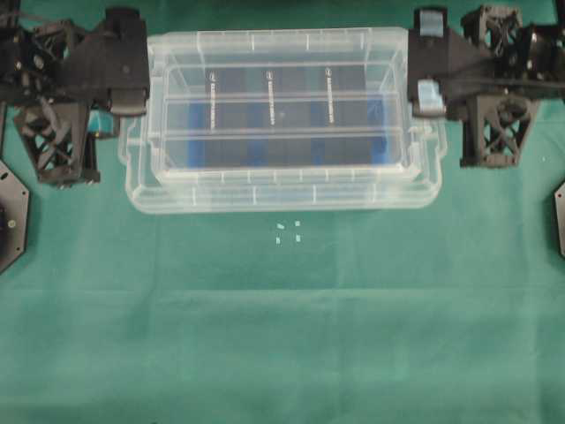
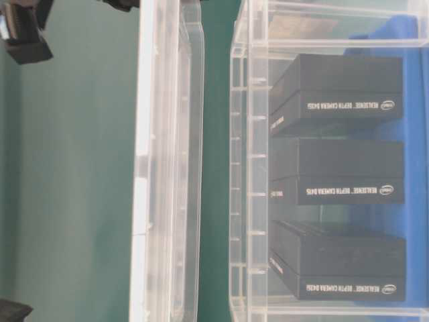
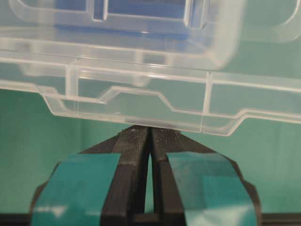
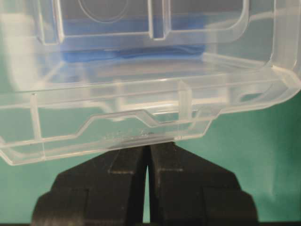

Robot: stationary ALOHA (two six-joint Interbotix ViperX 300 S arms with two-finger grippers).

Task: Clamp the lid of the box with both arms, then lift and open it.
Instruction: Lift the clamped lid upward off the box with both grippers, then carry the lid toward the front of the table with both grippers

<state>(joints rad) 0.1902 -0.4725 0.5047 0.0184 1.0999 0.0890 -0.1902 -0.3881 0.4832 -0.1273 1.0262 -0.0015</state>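
Overhead: lid is off the box, held over its far side between left gripper and right gripper. Table-level view confirms clear separation above the green counter. Wrist views: both sets of jaws pinched tight on the lid's end tabs; keep both arms rising evenly, or it'll twist out.

Lid: clear glossy plastic, smooth, ridged. Box: same clear plastic, shiny walls; blue lining inside looks soft, matt. Three cases: matt black, cardboard-like, white print. Counter: green cloth, matt, faint weave. Left pincer: black plastic, finely grooved tips, glossy teal tape. Right pincer: matt black plastic.
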